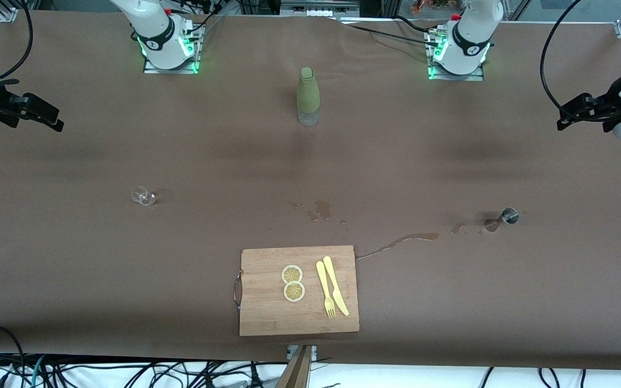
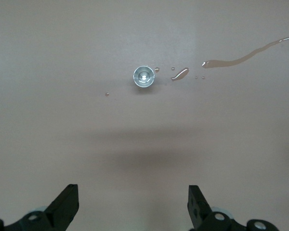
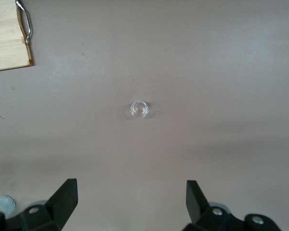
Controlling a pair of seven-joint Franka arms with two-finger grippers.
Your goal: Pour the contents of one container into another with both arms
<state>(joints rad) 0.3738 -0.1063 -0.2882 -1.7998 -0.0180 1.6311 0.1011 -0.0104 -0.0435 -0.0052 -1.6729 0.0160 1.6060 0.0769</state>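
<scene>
A small clear glass [image 1: 143,196] stands on the brown table toward the right arm's end; it also shows in the right wrist view as a clear glass [image 3: 139,109]. A small metal cup [image 1: 510,216] stands toward the left arm's end, seen from above as a metal cup [image 2: 144,76]. My right gripper [image 1: 52,119] hangs high over its end of the table, open and empty, its own view showing the right gripper [image 3: 131,187] with wide jaws. My left gripper [image 1: 565,117] hangs likewise, and the left gripper [image 2: 133,192] is open with nothing in it.
A green-sleeved bottle [image 1: 308,96] stands midway between the arm bases. A wooden cutting board [image 1: 267,318] near the front edge carries two lemon slices [image 1: 292,283], a yellow knife and a fork. Spilled liquid [image 1: 413,238] streaks from the board toward the metal cup.
</scene>
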